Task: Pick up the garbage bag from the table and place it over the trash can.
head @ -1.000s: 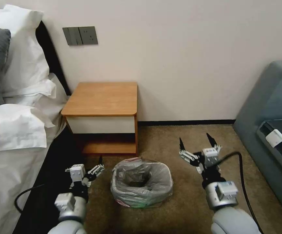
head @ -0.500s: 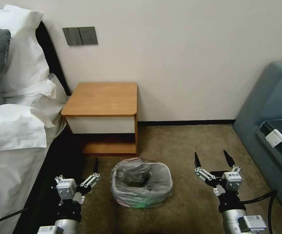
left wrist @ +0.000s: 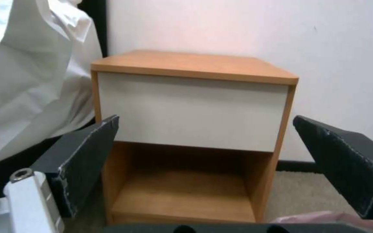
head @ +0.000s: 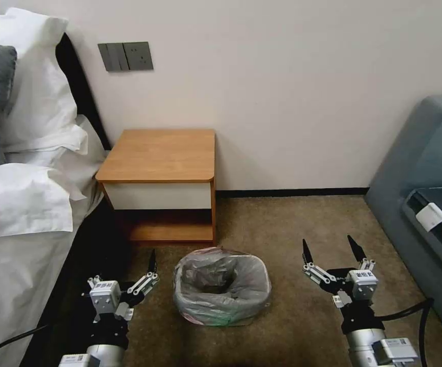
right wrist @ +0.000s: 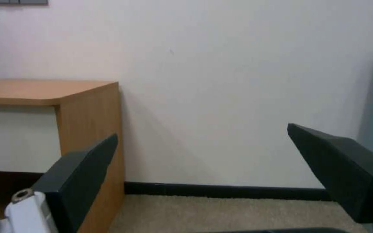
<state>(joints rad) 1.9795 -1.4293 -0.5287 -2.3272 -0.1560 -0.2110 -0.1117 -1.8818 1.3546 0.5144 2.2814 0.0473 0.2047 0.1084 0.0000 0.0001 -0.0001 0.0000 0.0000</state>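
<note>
The grey garbage bag [head: 222,288] with its pinkish rim lines the trash can [head: 268,279], folded over the rim, on the carpet in front of the table [head: 160,153]. The table's orange-brown top is bare. My left gripper [head: 129,257] hangs low to the left of the bin, open and holding nothing. My right gripper [head: 328,244] is open to the bin's right, well apart from it. In the left wrist view the open gripper [left wrist: 206,121] faces the table's white drawer front [left wrist: 191,110], with a strip of pink bag rim [left wrist: 320,216] below. In the right wrist view the open gripper [right wrist: 202,132] faces the wall.
A bed with white pillows [head: 27,204] and a dark base runs along the left, close to my left arm. A grey-blue sofa [head: 424,168] fills the right side. Brown carpet [head: 282,224] lies between the table, bin and sofa. A switch panel [head: 125,56] is on the wall.
Both arms have drawn back toward me, the left one higher and the right one slightly lower; the right gripper also shifted right, away from the bin. Since half a second ago they have barely moved. The bag stays on the bin.
</note>
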